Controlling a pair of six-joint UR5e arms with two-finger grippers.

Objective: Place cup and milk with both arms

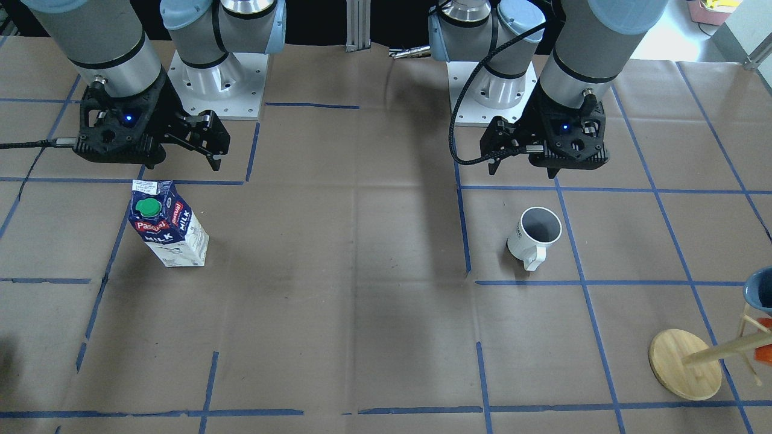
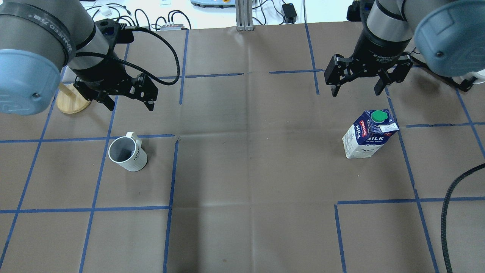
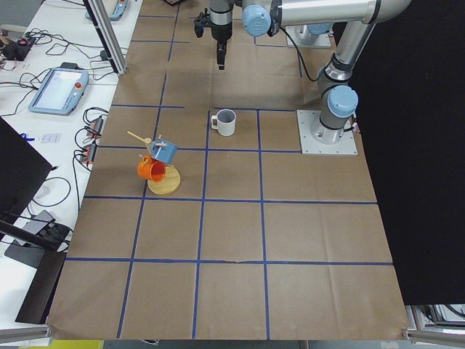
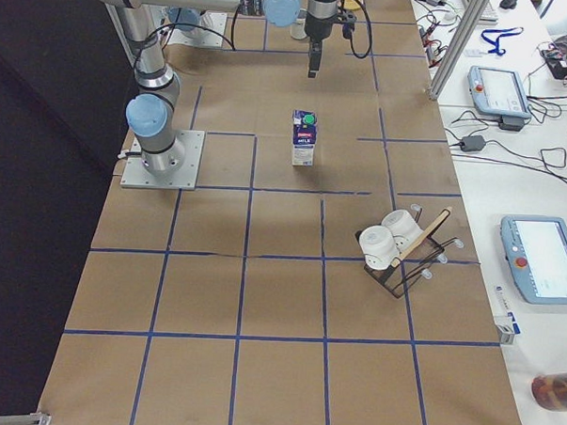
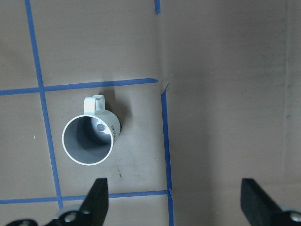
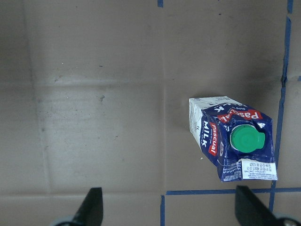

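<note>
- Overhead view: the cup (image 2: 127,153) sat upright on the left side of the frame, mouth up, grey inside showing, handle turned toward the top of the frame. It stood on the brown paper table (image 2: 242,170) inside 1 of the squares marked in blue tape (image 2: 129,208), with nothing touching it.
- The left gripper (image 2: 129,103) hung up-frame of the cup, toward the upper left, jaws spread wide and holding nothing. On its wrist cam the 2 fingers (image 5: 96,200) poked in at the bottom edge, far apart, and the cup sat left of centre, nearer the left-hand finger.
- The milk (image 2: 369,132) stood upright on the right side of the overhead frame, green cap (image 2: 377,115) on top, red Pascual band and MILK lettering readable.
- The right gripper (image 2: 356,92) was in the upper right, just up-frame of the carton and not touching it, jaws wide and empty too. Its wrist cam had the carton right of centre, with both fingertips at the bottom edge.
- Cup and milk were well apart, on opposite sides of the frame.
- Other stuff: a wooden mug stand (image 1: 684,364) in the lower right of the front-facing view carried a blue mug (image 1: 761,289); the left side view also showed an orange mug (image 3: 150,169) on it. The right side view had a rack (image 4: 400,277) with 2 white mugs (image 4: 376,243), right of centre.
</note>
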